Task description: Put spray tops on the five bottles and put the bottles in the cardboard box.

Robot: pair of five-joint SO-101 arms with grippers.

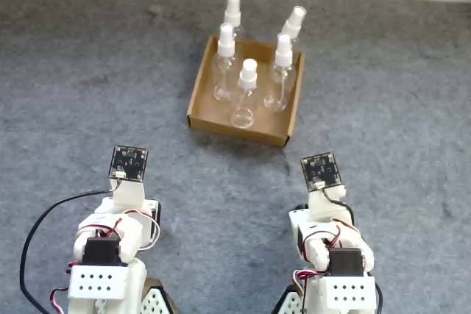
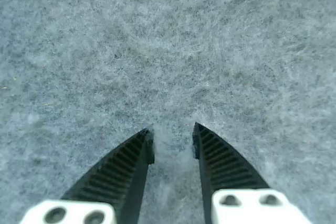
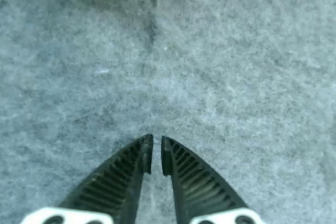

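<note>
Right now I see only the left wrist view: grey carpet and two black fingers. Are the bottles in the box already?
Observer: Three bottles stand clearly inside the cardboard box. The bases of the two rear ones are hidden.
Operator: Are they capped?
Observer: Yes, all five carry white spray tops.
Operator: And the other arm?
Observer: The right gripper is nearly closed above the carpet and holds nothing.
</note>
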